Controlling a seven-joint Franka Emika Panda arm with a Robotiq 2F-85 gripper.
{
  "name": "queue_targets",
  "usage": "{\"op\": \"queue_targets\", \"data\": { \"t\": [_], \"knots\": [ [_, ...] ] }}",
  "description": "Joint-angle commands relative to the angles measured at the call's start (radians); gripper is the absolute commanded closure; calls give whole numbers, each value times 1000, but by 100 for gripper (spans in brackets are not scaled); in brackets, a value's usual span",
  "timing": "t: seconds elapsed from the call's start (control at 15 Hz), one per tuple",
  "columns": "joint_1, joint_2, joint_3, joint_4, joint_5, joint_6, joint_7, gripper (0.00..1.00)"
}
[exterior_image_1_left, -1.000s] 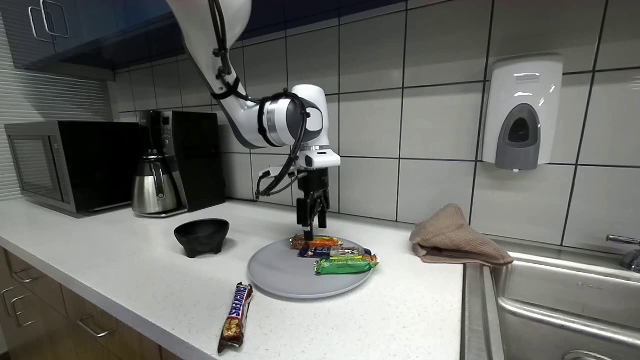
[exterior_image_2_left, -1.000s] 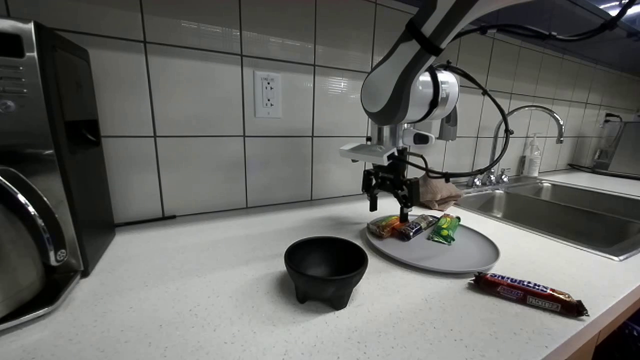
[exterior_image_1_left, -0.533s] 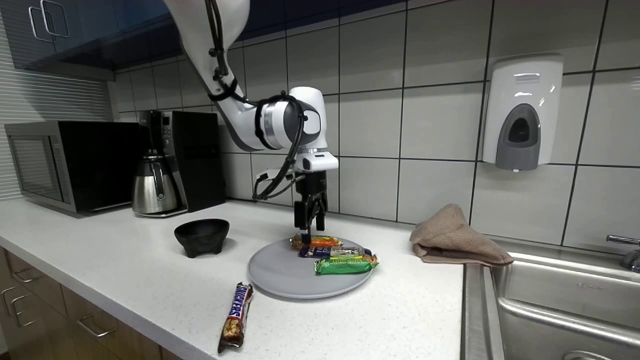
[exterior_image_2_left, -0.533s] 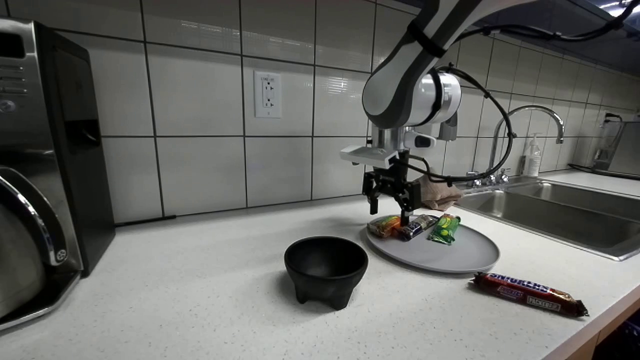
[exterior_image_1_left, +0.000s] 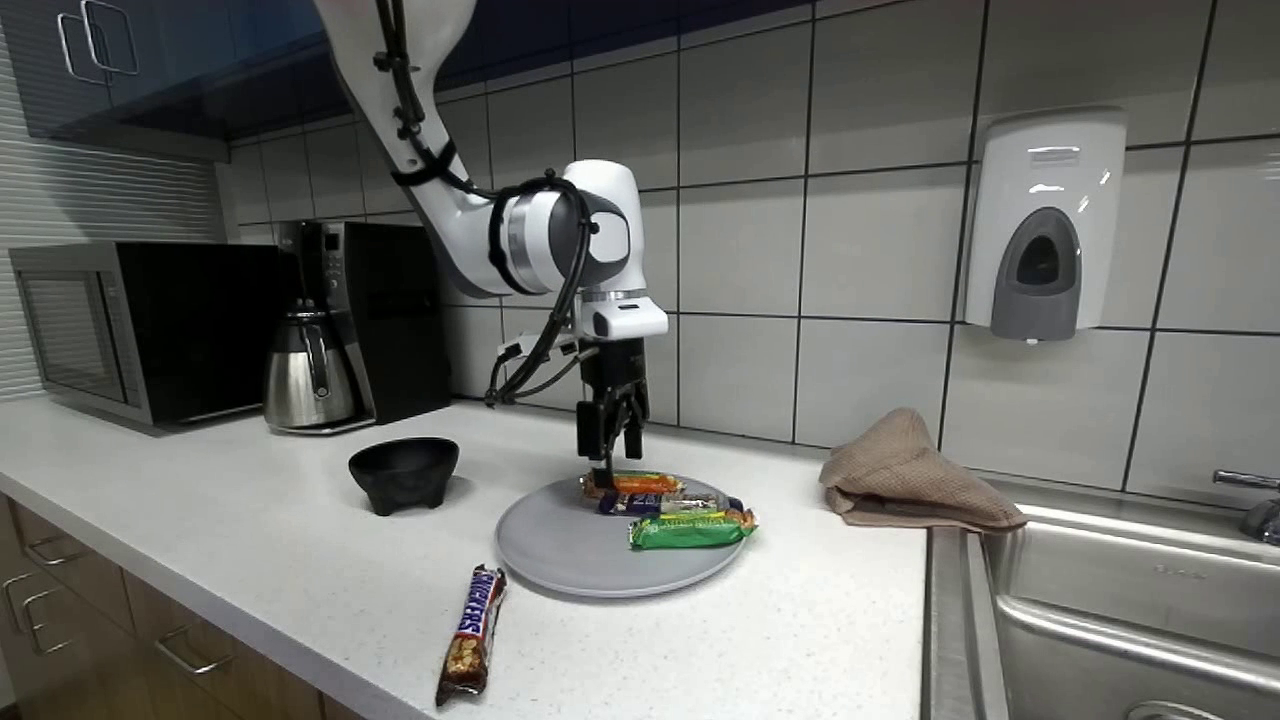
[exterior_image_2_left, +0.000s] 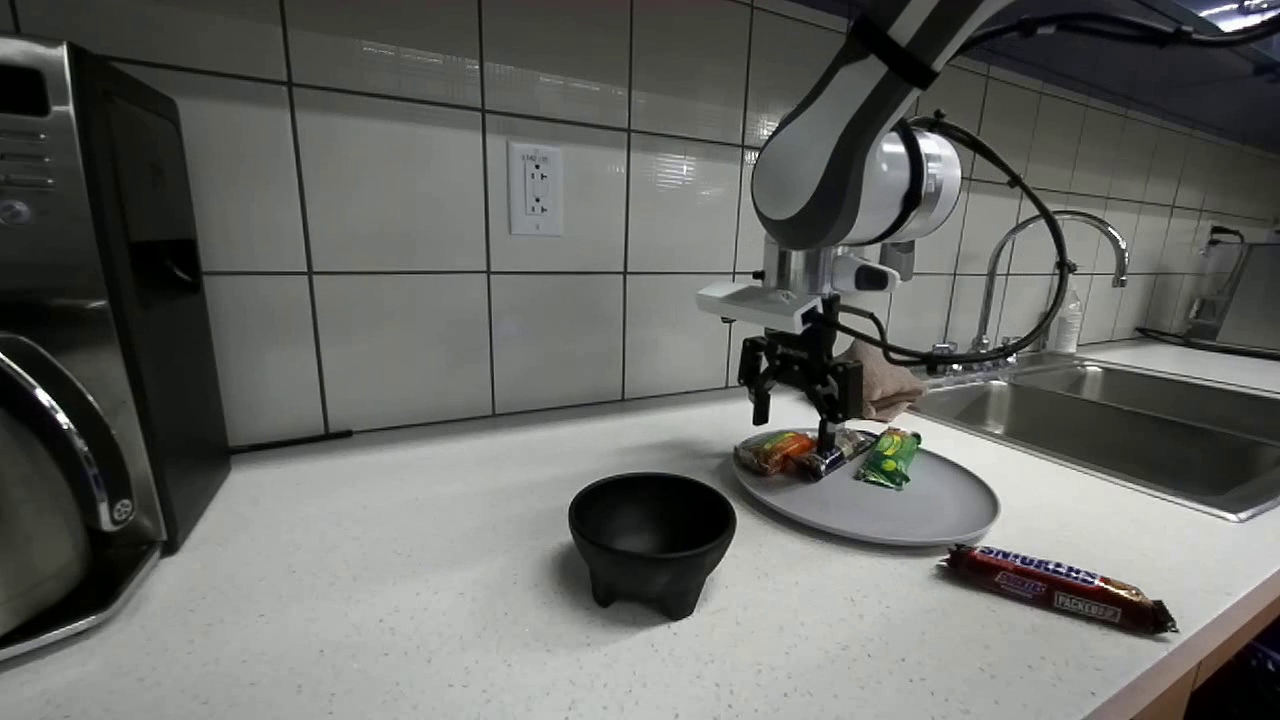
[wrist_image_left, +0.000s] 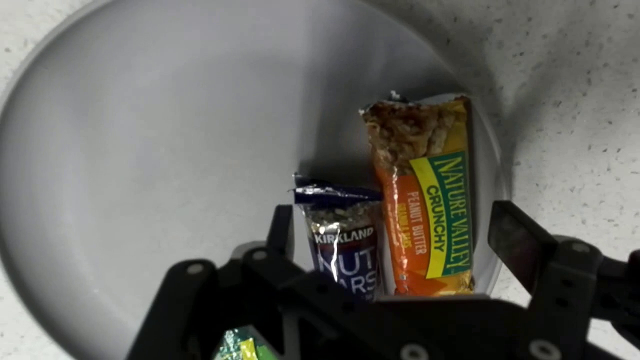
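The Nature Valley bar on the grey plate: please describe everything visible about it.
The Nature Valley bar has a glossy orange, yellow and green wrapper, apparently unopened, marked "Peanut Butter", food pictured at one end. It lies label up on the plate, near its rim, below the open pincer, which seems not to touch it; the Kirkland bar alongside seemingly does.

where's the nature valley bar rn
In the wrist view, the Nature Valley bar lies right of centre on the grey plate, near its rim, with the Kirkland nut bar just to its left; the open jaws flank both.
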Motion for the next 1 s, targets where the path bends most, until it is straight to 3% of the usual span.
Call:
{"op": "queue_targets", "data": {
  "t": [0.0,0.93],
  "knots": [
    [-27,-99,25,-101,-7,32,-17,0],
    [-94,-261,38,-281,-8,14,-140,0]
  ]
}}
